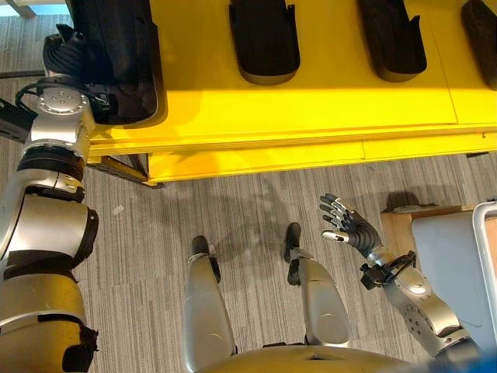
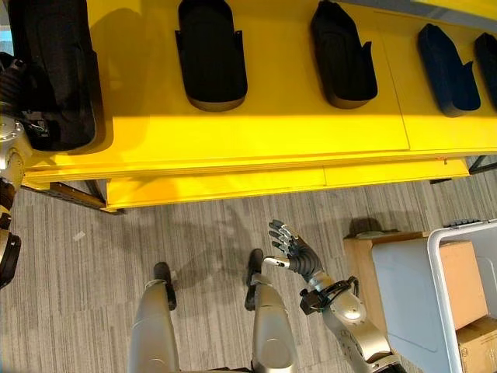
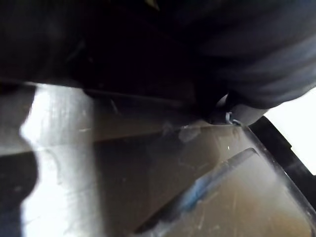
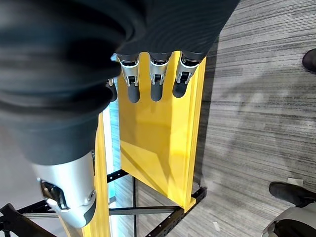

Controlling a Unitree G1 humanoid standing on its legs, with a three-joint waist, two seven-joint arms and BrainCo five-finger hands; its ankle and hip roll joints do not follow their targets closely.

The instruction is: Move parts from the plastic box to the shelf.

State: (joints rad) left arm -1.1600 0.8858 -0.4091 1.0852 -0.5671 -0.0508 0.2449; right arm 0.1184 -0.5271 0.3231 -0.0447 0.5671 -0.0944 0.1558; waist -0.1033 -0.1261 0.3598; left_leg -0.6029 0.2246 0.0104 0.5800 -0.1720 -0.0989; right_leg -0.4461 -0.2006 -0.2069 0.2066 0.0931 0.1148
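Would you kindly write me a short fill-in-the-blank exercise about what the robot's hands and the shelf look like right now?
1. The shelf is coloured ____.
2. The parts lying on the shelf are coloured ____.
3. The right hand hangs over the floor with its fingers ____ and holds nothing.
4. The left hand is up at the shelf's ____ end.

Missing words: yellow; black; open; left

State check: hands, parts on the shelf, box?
right hand: open, fingers straight, holding nothing, over the floor
left hand: at the leftmost black part, fingers hidden
other black parts: lying on the yellow shelf, spaced apart
plastic box: on the floor at the right
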